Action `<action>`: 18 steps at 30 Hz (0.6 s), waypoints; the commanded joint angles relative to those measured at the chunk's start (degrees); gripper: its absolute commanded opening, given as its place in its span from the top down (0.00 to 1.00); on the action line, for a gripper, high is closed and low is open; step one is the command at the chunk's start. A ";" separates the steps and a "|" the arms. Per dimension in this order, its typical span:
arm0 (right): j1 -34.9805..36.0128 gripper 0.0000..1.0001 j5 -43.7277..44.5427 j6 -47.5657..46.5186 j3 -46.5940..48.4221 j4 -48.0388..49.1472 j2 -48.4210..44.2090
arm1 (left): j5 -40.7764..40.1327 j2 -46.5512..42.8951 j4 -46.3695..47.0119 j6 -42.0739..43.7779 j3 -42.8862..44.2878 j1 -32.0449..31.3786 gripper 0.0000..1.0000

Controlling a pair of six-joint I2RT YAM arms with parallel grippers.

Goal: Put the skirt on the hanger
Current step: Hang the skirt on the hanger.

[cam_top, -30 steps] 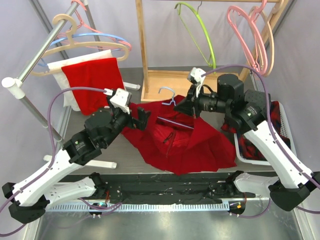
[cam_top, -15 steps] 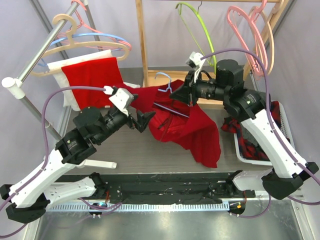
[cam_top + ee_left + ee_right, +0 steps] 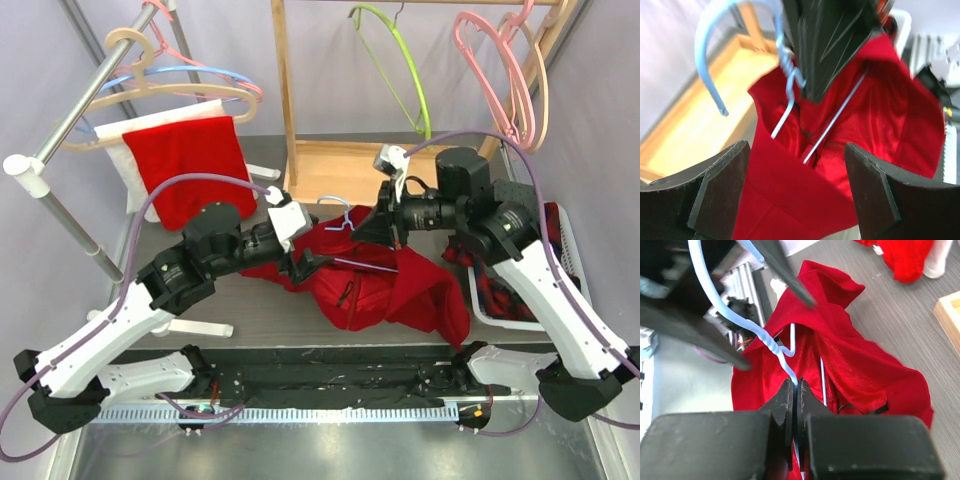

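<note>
The red skirt (image 3: 385, 285) hangs bunched above the grey table, partly draped over a light-blue wire hanger (image 3: 337, 205). My right gripper (image 3: 384, 229) is shut on the hanger's neck and holds it over the skirt. In the right wrist view the gripper (image 3: 796, 389) pinches the wire (image 3: 742, 322) with the skirt (image 3: 860, 370) below. My left gripper (image 3: 306, 266) is open at the skirt's left edge. In the left wrist view the gripper (image 3: 797, 192) straddles a fold of the skirt (image 3: 790, 200) without closing; the hanger hook (image 3: 707, 35) shows at upper left.
A metal rack at the left holds a red cloth (image 3: 190, 165) and beige and blue hangers (image 3: 170, 82). A wooden stand (image 3: 345, 165) is behind, with a green hanger (image 3: 405, 65) and pink hangers (image 3: 500, 60). A white basket (image 3: 562, 225) with red plaid cloth stands at the right.
My right gripper moved the hanger and skirt slightly toward me. My left gripper moved right and slightly toward me to the skirt's left edge.
</note>
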 commanded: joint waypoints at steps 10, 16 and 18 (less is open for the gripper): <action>-0.19 0.99 -9.74 -2.59 -5.43 2.34 -7.93 | 7.64 2.41 -0.80 2.10 2.31 0.46 0.26; -0.19 0.99 -11.85 -3.11 -7.45 2.60 -8.99 | 14.75 4.69 -2.82 2.89 2.75 1.34 0.34; -0.10 0.99 -11.94 -3.03 -7.54 2.69 -8.99 | 17.83 6.45 -4.31 3.24 3.36 1.78 0.45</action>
